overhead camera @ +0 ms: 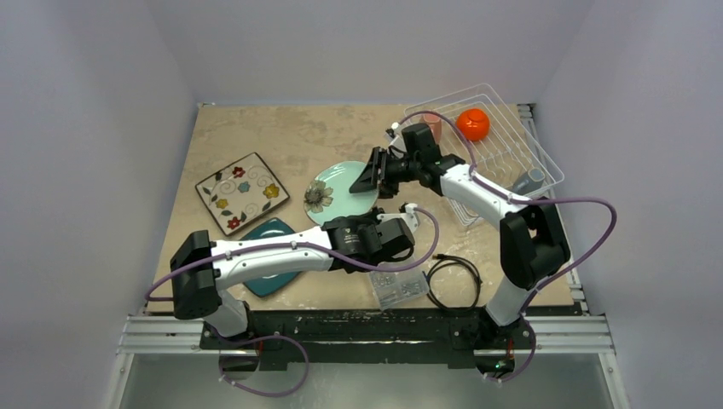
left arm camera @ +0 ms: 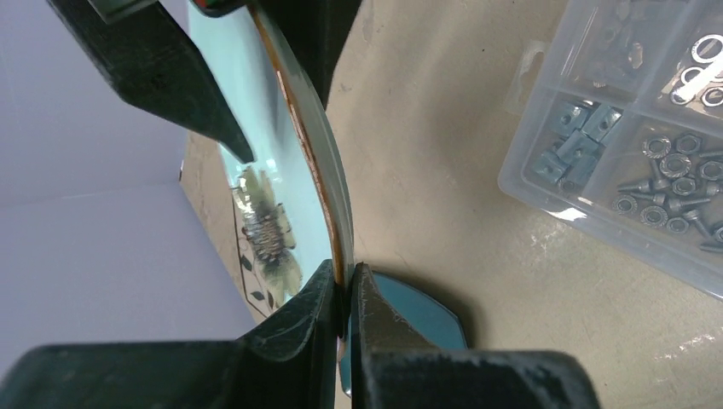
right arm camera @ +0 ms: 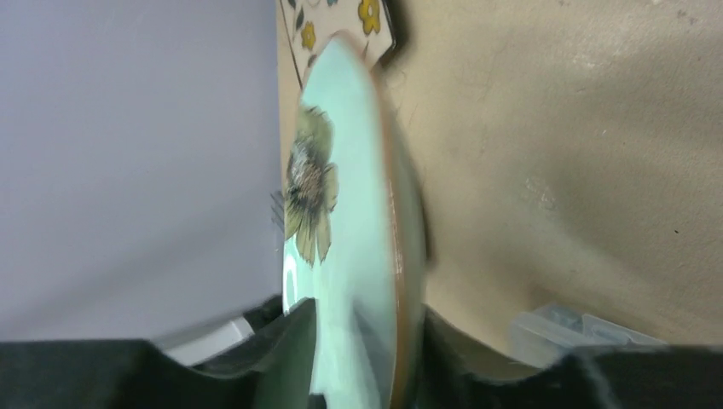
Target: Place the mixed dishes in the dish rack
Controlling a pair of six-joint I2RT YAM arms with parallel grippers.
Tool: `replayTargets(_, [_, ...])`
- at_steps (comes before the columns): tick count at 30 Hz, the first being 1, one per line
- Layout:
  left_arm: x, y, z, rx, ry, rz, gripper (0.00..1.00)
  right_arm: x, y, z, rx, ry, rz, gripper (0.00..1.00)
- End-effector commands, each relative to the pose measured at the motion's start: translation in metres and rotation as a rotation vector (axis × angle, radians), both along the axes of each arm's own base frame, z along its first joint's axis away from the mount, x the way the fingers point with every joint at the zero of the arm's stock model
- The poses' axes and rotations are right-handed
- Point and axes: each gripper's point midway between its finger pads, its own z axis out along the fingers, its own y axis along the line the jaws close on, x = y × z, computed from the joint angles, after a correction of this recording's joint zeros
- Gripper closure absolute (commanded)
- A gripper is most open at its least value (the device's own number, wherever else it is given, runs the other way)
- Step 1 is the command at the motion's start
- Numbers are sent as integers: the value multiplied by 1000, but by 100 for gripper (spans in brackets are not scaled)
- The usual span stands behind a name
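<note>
Left gripper (left arm camera: 345, 273) fills the near view, its jaws pinched tight on the rim of the pale green round flowered plate (left arm camera: 273, 162). Right gripper (right arm camera: 365, 315) straddles the opposite rim, jaws part open and opening around that plate. So held, the plate sits over the middle of the surface (overhead camera: 256, 136), left of the dish rack (overhead camera: 510, 136); whether it clears the surface I cannot tell. Orange bowl (overhead camera: 472, 124) and small grey mug (overhead camera: 529, 179) are in the rack. White floral square plate (overhead camera: 242, 192) and dark teal square plate (overhead camera: 271, 232) lie flat at left, the teal one partly under the left arm.
</note>
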Motion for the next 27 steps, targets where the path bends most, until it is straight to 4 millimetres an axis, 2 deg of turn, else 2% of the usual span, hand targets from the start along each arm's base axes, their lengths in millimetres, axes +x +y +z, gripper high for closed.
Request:
replayTargets(1, [9,-6,37,-152,-79,6,100,-13,5,36,53,-142,88,45])
replayTargets(5, [8,-2,46,-256,-29,-8,100,-5,-7,48,80,-195,61,18])
replayTargets(9, [10,7,57,-373,20,-5,100,16,-46,71,106,-264,-28,2])
replayTargets(13, [17,21,68,-535,98,24,100,29,-86,90,65,-368,-117,1])
replayTargets(17, [16,24,83,-713,174,5,100,33,-116,95,-96,-480,-184,1])
replayTargets(21, [15,26,100,-874,242,-33,100,19,-130,114,-135,-650,-189,1])
replayTargets(27, [4,16,124,-1094,390,-176,100,-12,-132,148,-89,-932,-114,1])
